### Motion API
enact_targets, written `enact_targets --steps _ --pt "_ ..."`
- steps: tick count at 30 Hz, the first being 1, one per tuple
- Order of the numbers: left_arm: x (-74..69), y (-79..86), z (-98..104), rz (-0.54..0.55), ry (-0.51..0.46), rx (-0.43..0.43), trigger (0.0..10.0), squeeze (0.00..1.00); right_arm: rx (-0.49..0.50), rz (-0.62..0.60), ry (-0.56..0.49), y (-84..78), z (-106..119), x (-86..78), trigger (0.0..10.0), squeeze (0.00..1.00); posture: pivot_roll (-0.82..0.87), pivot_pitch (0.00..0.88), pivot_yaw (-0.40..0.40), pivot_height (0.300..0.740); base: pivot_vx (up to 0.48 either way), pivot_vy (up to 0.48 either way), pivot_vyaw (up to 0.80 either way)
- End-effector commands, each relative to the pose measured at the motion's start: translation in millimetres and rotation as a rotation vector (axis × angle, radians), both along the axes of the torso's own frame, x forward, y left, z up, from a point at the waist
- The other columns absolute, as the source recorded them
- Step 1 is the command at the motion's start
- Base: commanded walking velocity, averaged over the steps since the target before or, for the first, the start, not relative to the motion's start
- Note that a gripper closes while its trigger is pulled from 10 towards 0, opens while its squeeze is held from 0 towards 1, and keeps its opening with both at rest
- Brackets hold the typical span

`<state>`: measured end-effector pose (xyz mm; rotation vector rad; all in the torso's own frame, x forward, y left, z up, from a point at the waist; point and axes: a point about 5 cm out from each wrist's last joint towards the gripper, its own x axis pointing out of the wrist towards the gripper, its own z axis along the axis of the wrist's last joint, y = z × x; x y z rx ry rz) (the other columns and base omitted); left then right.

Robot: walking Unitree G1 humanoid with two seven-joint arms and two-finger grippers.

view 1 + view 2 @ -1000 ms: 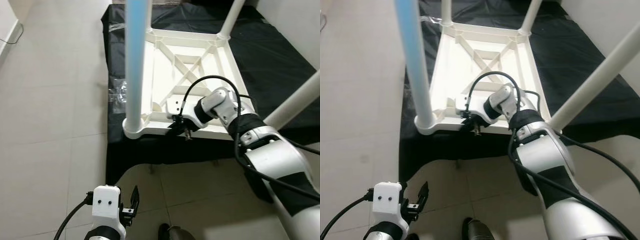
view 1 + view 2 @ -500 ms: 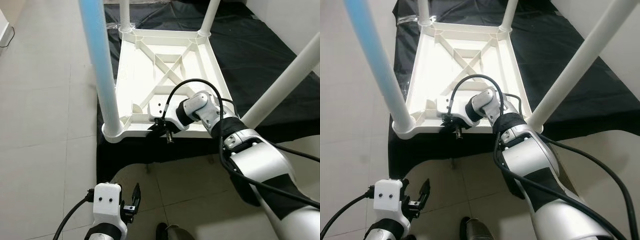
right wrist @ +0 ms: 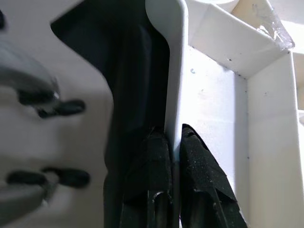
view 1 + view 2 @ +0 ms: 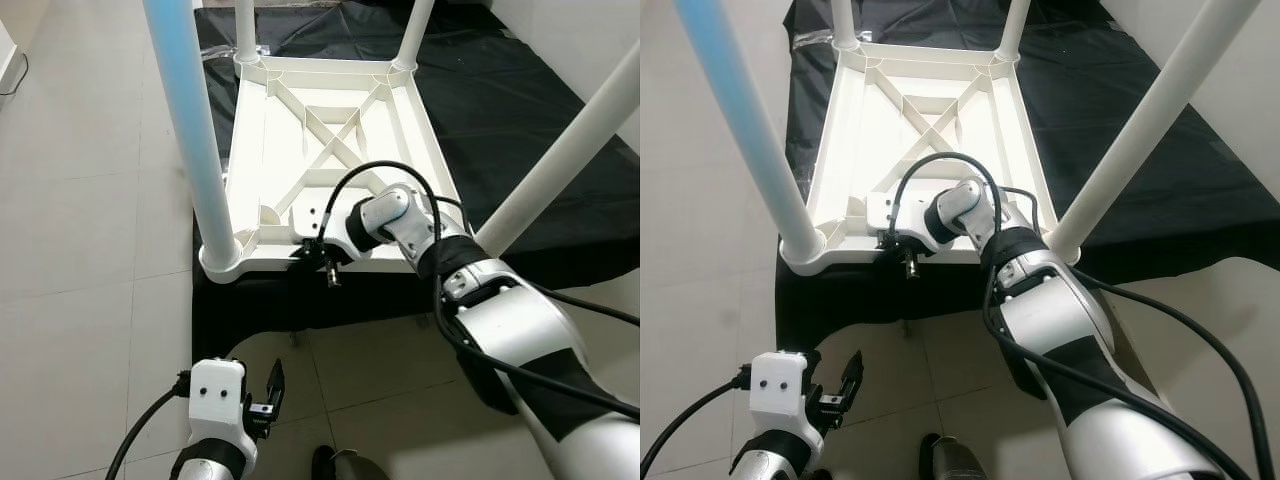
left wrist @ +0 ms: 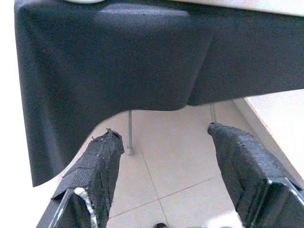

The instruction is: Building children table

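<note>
The white children's table (image 4: 440,190) lies upside down on a black cloth (image 4: 500,90), with its legs pointing up. The near left leg (image 4: 190,130) looks bluish, and the near right leg (image 4: 560,160) rises at the right. My right gripper (image 4: 308,255) is shut on the table's near rim (image 3: 173,71), one finger (image 3: 159,156) outside it and one inside. My left gripper (image 5: 164,134) hangs open low over the tiled floor, short of the cloth's edge, with nothing between its fingers.
The black cloth hangs over the front edge of a low platform with thin metal legs (image 5: 129,137). Pale floor tiles (image 4: 90,200) spread to the left and in front. Two far table legs (image 4: 244,25) stand at the back.
The camera has shifted, so the whole scene sits further left and lower. My right gripper keeps its hold on the rim. The table's near left corner now lies closer to the cloth's left edge.
</note>
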<state>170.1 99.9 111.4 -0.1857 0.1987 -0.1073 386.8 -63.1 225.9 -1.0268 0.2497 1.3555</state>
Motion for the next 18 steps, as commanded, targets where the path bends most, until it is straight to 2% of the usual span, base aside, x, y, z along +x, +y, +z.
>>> enact_targets --steps 1,9,18 --pt "-5.0 -24.5 10 -0.057 -0.017 -0.094 10.0 0.00 -0.063 0.054 -0.111 1.7 16 1.6 0.0 0.00 -0.02 0.218 -0.105 0.740 0.000 0.000 0.00" --pt "-4.5 -24.2 8 -0.062 -0.014 -0.094 10.0 0.00 -0.175 0.072 -0.142 -11.8 19 3.2 0.0 0.00 -0.02 0.205 -0.099 0.740 0.000 0.000 0.00" --pt "-4.5 -24.1 7 -0.063 -0.013 -0.092 10.0 0.00 -0.194 0.097 -0.156 -12.4 17 2.2 0.0 0.00 -0.02 0.200 -0.097 0.740 0.000 0.000 0.00"
